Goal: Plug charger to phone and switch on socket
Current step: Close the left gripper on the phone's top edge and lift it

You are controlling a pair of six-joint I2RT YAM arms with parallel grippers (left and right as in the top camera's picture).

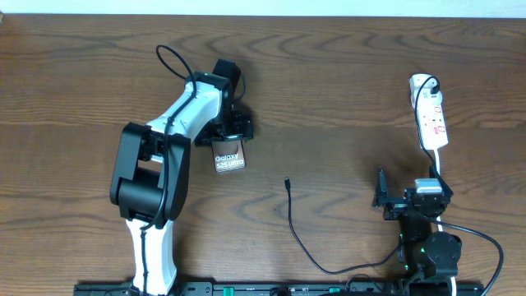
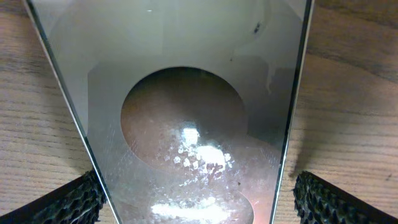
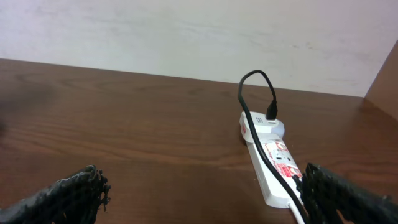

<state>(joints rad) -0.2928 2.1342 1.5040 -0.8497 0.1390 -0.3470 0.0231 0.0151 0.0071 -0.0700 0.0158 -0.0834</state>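
Bronze-grey, the phone (image 1: 229, 158) lay flat on the wooden table (image 1: 345, 66) between the spread-apart fingers of the left gripper (image 2: 198, 202). The right gripper (image 3: 205, 199) also stood wide, empty, near the socket (image 1: 431, 115), whose end outlet held a black plug (image 3: 272, 115). The charger (image 1: 300, 234) lay loose between them.

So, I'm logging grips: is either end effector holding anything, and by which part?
Nothing held. Left end effector straddles the phone, open; right end effector open, empty.

Even light; glare on phone (image 2: 199, 155)
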